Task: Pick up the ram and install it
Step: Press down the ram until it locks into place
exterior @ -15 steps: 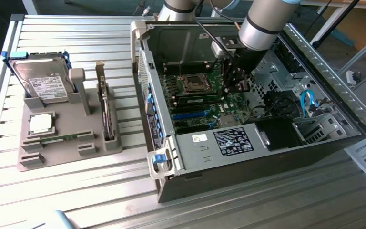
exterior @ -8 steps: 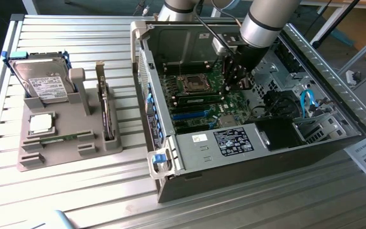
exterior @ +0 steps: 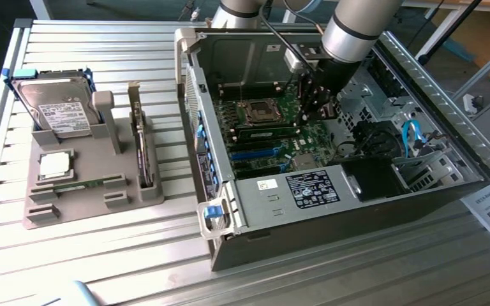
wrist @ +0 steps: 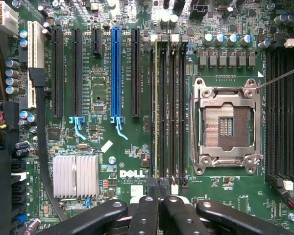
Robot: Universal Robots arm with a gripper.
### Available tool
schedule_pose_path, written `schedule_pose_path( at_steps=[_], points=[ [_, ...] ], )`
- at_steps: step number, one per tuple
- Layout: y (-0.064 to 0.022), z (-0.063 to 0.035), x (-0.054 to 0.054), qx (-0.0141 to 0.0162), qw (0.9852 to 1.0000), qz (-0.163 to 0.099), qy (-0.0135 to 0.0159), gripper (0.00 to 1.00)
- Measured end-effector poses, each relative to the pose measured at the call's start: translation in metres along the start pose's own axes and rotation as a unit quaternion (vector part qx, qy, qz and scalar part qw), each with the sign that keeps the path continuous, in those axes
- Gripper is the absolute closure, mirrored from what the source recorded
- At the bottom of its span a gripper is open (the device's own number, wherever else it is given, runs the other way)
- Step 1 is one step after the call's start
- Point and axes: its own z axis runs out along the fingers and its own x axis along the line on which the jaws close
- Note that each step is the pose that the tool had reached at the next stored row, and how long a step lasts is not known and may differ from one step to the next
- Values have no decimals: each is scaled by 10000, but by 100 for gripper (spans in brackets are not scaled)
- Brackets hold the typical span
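Observation:
The ram [wrist: 156,112] is a thin green stick seen edge-on, standing in the memory slot nearest the expansion slots on the motherboard [wrist: 103,78]. In the exterior view it shows as a green strip [exterior: 262,135] beside the empty CPU socket [exterior: 258,111]. My gripper [wrist: 159,198] is shut, its black fingertips pressed together with nothing visible between them, in line with one end of that slot. I cannot tell whether it touches the stick. In the exterior view the gripper [exterior: 313,113] reaches down inside the open computer case [exterior: 228,210].
Three neighbouring memory slots [wrist: 174,112] are bare. A grey fixture [exterior: 83,191] at the exterior view's left holds a hard drive [exterior: 53,108], a silver CPU chip [exterior: 53,164] and a long thin board on edge [exterior: 145,153]. Cables [exterior: 411,137] and case walls crowd the arm.

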Motion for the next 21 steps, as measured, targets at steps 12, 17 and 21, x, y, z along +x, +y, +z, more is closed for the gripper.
schedule_pose_path(
  at_steps=[12, 17, 21],
  points=[
    [167, 7, 1, 0, 10000, 0, 0, 90],
    [325, 13, 2, 0, 10000, 0, 0, 90],
    [490, 20, 2, 0, 10000, 0, -1, 90]
  ],
)
